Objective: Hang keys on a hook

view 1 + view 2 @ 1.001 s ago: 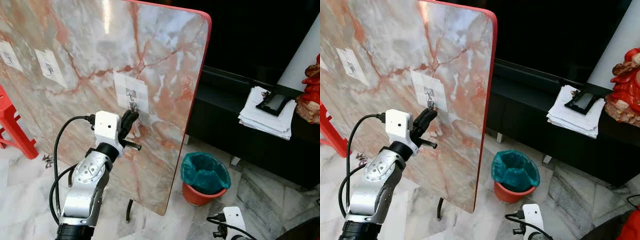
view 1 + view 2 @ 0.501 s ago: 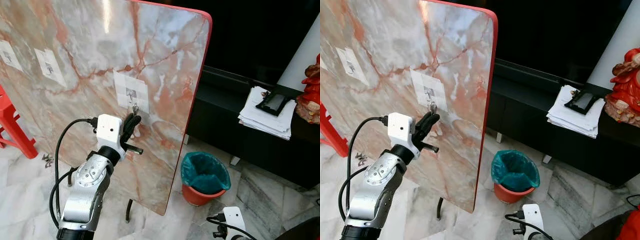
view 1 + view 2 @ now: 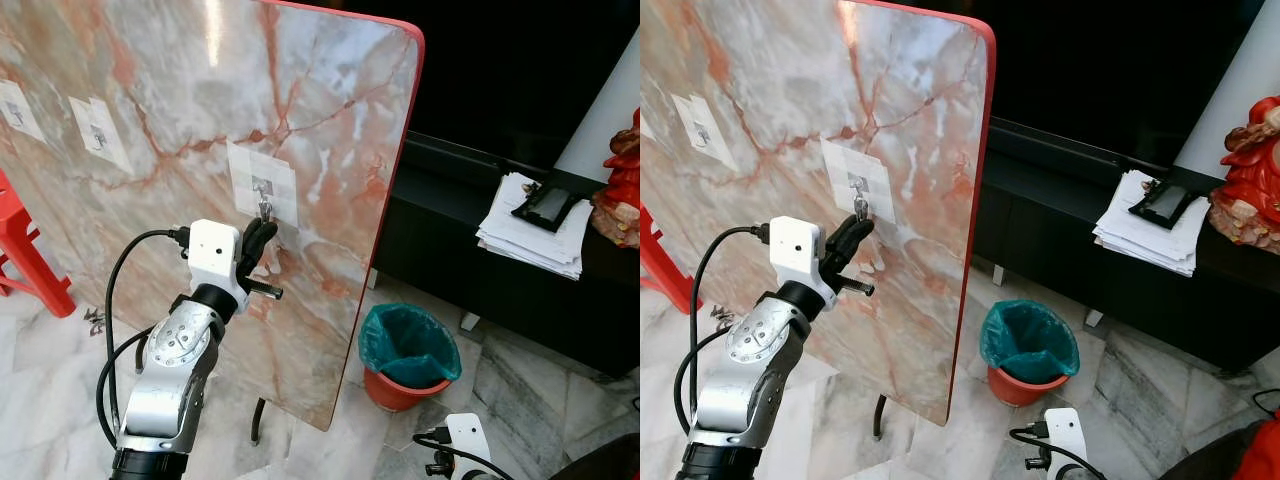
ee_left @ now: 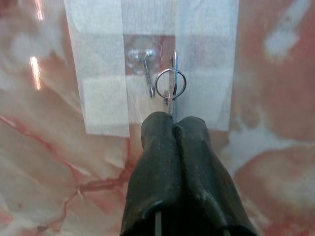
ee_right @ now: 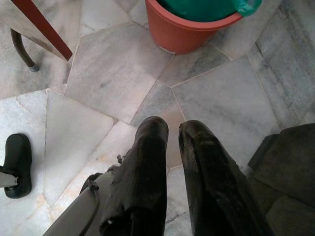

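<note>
A small metal hook (image 4: 147, 74) sits under a clear taped patch (image 3: 262, 184) on the upright marble panel (image 3: 180, 90). My left gripper (image 4: 173, 120) is raised to the panel just below the hook and is shut on a key. The key's blade and its ring (image 4: 171, 83) stick up past the fingertips. The ring lies just beside the hook and looks unhooked. In the left eye view the left gripper (image 3: 258, 232) touches the patch's lower edge. My right gripper (image 5: 172, 129) hangs low over the floor, its fingers slightly apart and holding nothing.
Two more taped hooks (image 3: 98, 133) are further left on the panel. A red bucket with a green liner (image 3: 408, 355) stands on the floor right of the panel's red edge. A black cabinet (image 3: 470, 270) carries papers (image 3: 530, 228). A red stool (image 3: 28, 255) stands at the left.
Half a second ago the left gripper sat lower on the panel; it has risen back up and slightly left, bringing the key ring level with the hook. The right arm has not moved.
</note>
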### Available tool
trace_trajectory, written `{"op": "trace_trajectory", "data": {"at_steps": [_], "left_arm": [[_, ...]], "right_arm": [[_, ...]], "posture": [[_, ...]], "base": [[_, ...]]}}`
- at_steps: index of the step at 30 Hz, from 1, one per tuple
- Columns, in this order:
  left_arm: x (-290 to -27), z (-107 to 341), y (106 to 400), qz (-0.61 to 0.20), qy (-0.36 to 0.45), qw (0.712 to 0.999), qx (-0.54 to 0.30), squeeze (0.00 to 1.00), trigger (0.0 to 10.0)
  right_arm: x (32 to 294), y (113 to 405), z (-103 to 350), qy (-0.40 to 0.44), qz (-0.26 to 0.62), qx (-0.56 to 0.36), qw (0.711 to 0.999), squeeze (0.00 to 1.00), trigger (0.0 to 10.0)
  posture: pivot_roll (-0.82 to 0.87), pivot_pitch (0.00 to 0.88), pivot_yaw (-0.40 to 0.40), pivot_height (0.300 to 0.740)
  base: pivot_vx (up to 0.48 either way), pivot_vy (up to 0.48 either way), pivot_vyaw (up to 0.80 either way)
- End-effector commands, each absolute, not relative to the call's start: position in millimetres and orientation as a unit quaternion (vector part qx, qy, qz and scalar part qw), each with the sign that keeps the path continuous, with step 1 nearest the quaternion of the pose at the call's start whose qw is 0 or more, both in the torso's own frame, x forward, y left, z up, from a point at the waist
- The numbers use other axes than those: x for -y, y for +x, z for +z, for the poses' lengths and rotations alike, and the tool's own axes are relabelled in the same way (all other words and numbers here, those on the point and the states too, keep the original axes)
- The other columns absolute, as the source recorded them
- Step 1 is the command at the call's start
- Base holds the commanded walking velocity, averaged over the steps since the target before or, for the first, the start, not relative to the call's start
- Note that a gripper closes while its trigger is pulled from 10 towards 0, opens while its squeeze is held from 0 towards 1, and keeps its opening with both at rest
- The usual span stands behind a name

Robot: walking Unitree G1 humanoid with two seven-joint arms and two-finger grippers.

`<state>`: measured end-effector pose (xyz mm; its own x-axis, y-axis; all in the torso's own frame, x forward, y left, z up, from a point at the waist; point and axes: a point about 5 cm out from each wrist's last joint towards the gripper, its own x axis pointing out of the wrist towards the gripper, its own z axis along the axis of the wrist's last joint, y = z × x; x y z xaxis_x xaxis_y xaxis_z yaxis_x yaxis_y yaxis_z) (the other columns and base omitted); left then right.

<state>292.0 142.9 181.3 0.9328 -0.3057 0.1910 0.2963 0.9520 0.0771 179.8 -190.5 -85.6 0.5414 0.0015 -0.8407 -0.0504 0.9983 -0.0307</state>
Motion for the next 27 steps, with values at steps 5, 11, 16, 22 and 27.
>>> {"op": "trace_trajectory", "data": {"at_steps": [5,11,16,22,27], "left_arm": [[-143.8,187.0,295.1,-0.153,0.023,0.981,0.113,0.00,10.0],[-147.3,184.8,296.2,-0.150,0.026,0.982,0.108,0.00,10.0],[-147.3,182.1,296.9,-0.152,0.015,0.983,0.100,0.00,10.0],[-144.3,177.7,297.8,-0.167,-0.007,0.982,0.089,0.00,10.0],[-142.1,179.8,299.7,-0.179,-0.015,0.980,0.090,0.00,10.0]], "right_arm": [[192.5,181.0,-84.9,-0.029,0.014,-0.479,0.877,0.00,10.0],[192.5,180.9,-84.9,-0.029,0.015,-0.480,0.877,0.00,10.0],[192.7,181.0,-84.8,-0.030,0.015,-0.480,0.877,0.00,10.0],[193.0,181.0,-84.8,-0.031,0.015,-0.480,0.877,0.00,10.0],[193.2,180.9,-84.8,-0.032,0.015,-0.480,0.876,0.00,10.0]], "posture": [[-0.04,0.000,-0.078,0.740],[-0.04,0.000,-0.079,0.740],[-0.04,0.000,-0.081,0.740],[-0.04,0.000,-0.082,0.740],[-0.04,0.000,-0.083,0.740]], "base": [[0.000,0.000,0.00],[0.000,0.000,0.00],[0.000,0.000,0.00],[0.000,0.000,0.00],[0.000,0.000,0.00]]}}
